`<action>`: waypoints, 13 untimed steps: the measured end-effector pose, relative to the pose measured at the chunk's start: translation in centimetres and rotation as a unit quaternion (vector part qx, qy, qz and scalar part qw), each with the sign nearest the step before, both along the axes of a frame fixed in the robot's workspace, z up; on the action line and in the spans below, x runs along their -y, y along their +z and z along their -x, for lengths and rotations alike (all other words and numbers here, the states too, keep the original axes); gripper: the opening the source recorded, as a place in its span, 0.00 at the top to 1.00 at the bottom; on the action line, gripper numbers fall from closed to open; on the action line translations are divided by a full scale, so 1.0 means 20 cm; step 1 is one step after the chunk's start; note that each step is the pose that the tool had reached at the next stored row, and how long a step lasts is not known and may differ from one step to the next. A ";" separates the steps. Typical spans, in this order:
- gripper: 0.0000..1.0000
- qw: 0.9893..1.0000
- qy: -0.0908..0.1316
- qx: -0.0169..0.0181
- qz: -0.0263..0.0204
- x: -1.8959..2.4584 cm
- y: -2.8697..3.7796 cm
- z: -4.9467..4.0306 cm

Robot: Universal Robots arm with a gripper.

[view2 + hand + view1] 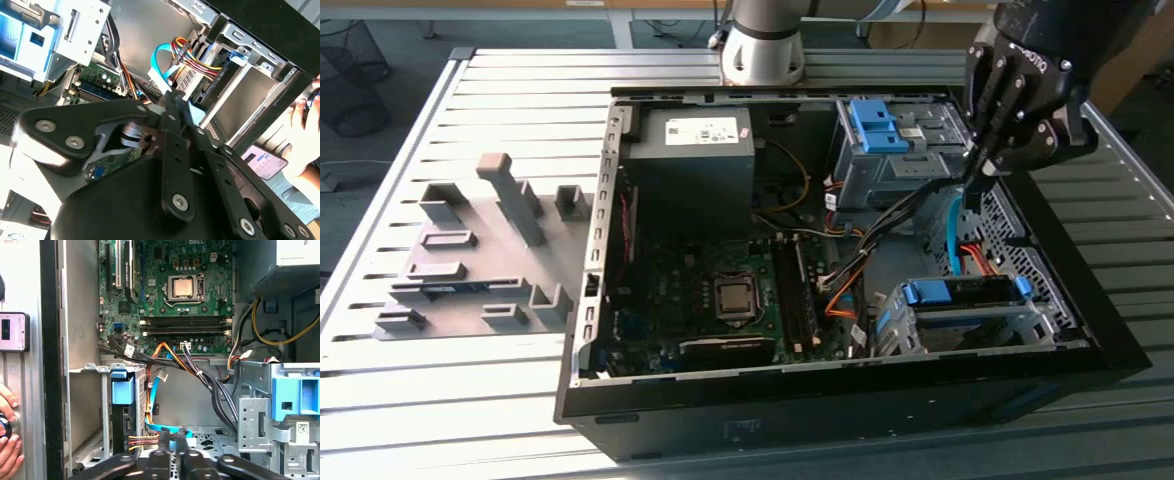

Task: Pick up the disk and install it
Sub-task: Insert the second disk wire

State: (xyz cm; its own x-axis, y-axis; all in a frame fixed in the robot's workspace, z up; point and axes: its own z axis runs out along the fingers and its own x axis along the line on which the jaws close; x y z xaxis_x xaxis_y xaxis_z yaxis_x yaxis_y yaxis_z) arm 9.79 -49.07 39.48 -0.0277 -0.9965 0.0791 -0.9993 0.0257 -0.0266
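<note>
The disk (962, 293) sits in the metal drive cage (894, 325) at the near corner of the open computer case, on the exterior view's right. Its blue bracket faces up. In the first wrist view I see the disk (123, 412) edge-on in that cage, with coloured power wires and a light blue cable (150, 405) running beside it. My black gripper (981, 178) hangs above the case's right wall, well above the cage, fingers pointing down. In both wrist views the fingertips (165, 439) are close together; the gripper (172, 100) is nearly shut and starting to open.
A grey power supply (691, 150) and the motherboard (720, 290) take up the case's left half. A second cage with a blue latch (878, 125) stands at the back. A grey block fixture (480, 250) lies on the table. A person's hand (7, 442) rests outside the case.
</note>
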 end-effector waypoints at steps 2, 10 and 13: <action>0.76 1.000 -0.001 0.000 0.004 -0.010 -0.005 0.000; 0.69 1.000 -0.004 0.000 0.023 -0.038 -0.028 0.001; 0.69 0.999 -0.005 0.000 0.035 -0.040 -0.039 0.001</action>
